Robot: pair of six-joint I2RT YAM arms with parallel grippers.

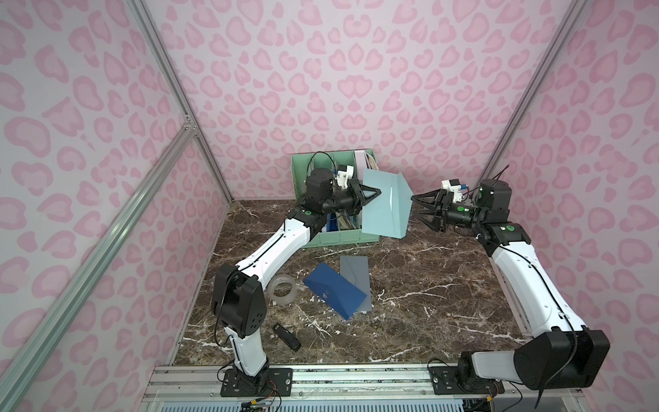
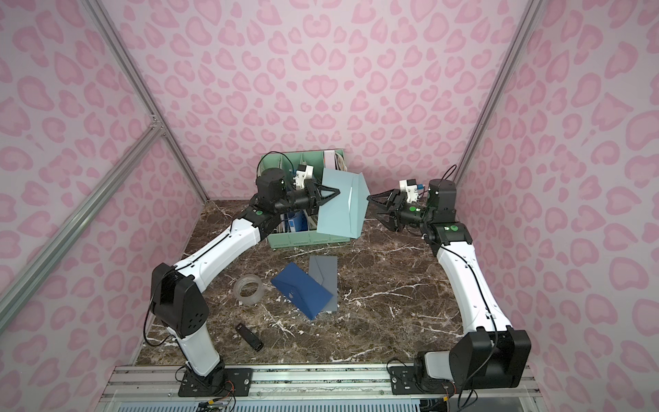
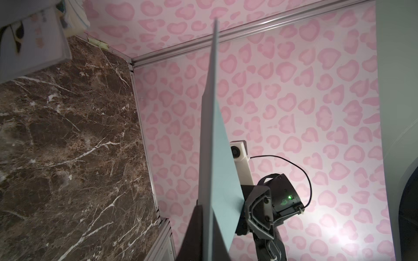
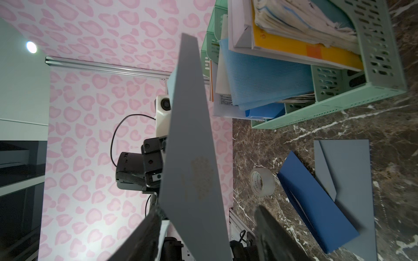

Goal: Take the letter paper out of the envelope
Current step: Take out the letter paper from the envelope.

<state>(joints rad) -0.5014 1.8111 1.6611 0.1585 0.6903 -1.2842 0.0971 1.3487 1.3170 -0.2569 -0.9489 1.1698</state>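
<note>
The left pincer (image 1: 372, 194) was pressed together on the left edge of the light blue envelope (image 1: 381, 210) and pinched it. It held the envelope up in the air, in the middle of a top view, in front of the right end of the green tray (image 1: 335, 243). The envelope's flap (image 1: 402, 198) was folded open and pointed to the right side of the picture. The right pincer (image 1: 421, 210) was spread wide, right at the tip of that flap. In the right wrist view the flap stood between its two fingers, close to one of them, but I could not tell if it touched.

Only a thin white strip of the letter paper showed at the envelope's mouth, so I think it was inside the envelope. The lifting and the opening of the flap looked done. All the pulling out was left to do.

The left arm came up from the lower left of the picture, bent at its elbow and reached up to the right. The right arm came up from the lower right and reached left. A dark blue envelope (image 1: 335, 290), a grey envelope (image 1: 356, 273) and a tape roll (image 1: 282, 289) lay on the table (image 1: 435, 285) lower down.
</note>
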